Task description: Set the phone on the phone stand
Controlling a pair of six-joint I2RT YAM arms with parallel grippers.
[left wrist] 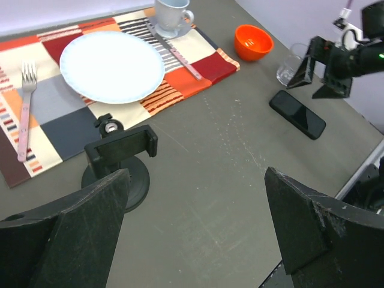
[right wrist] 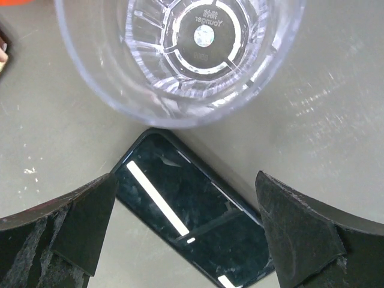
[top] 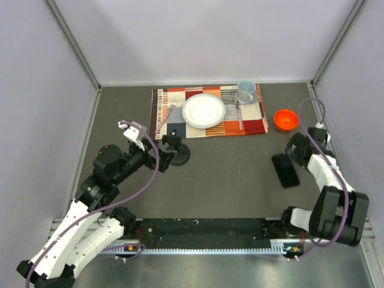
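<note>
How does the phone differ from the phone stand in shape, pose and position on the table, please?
The phone lies flat on the table; the phone stand stands upright. The phone is a thin slab; the phone stand has a round base, post and cradle. The phone sits by the clear glass; the phone stand by the placemat. Both are black, and neither is held.

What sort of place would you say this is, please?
Likely a robotics test cell staged as a dining table: pale panel walls on metal rails box in the dark table, the left arm and right arm are bolted at its near edge, and a patchwork placemat carries a white plate and fork.
</note>
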